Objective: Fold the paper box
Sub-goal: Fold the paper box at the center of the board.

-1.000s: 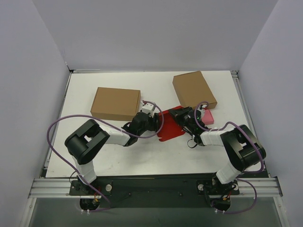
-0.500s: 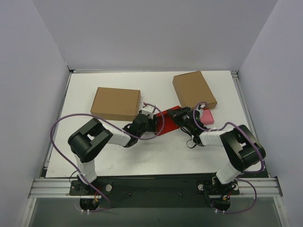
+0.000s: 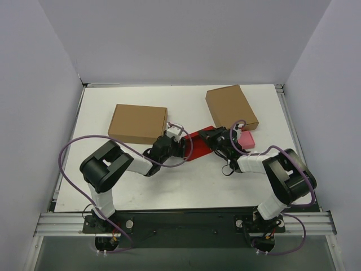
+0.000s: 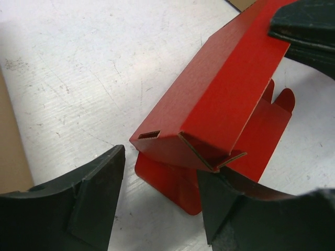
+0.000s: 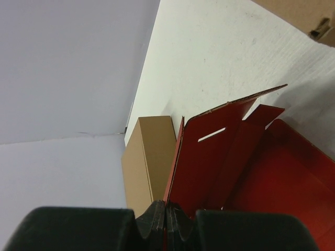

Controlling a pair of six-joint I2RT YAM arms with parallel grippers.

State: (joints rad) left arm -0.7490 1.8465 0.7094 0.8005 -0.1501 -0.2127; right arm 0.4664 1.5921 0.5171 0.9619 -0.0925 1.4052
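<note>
- The paper box [image 3: 198,148] lay near the middle of the counter [image 3: 169,189] in the top view, between the two gripper heads. It sat just below and between the two brown boxes.
- In the left wrist view, the paper box [image 4: 225,89] ran from the upper right down to the centre of the frame as a partly folded red tube. Its near end was open, with a small slot in the edge and a loose flap at the corner. A flat red panel lay under it on the counter [image 4: 78,63].
- The left gripper [image 3: 177,148] stood wide open. In its own view, the left gripper [image 4: 159,167] had one finger at the lower left and the other at the lower right, with the box's near end in the gap. We could not tell whether the right-hand finger touched the corner flap.
- The right gripper [image 3: 213,139] was clamped on the paper box at its upper right end. In its wrist view, the right gripper [image 5: 165,217] pinched a thin upright red panel between closed pads. The paper box [image 5: 251,172] spread open behind it, showing a slot.
- The left brown box [image 3: 138,123] sat upper left of the red sheet.
- The right brown box [image 3: 231,106] sat upper right of it.
- A small pink box [image 3: 246,138] lay just right of the right gripper.
</note>
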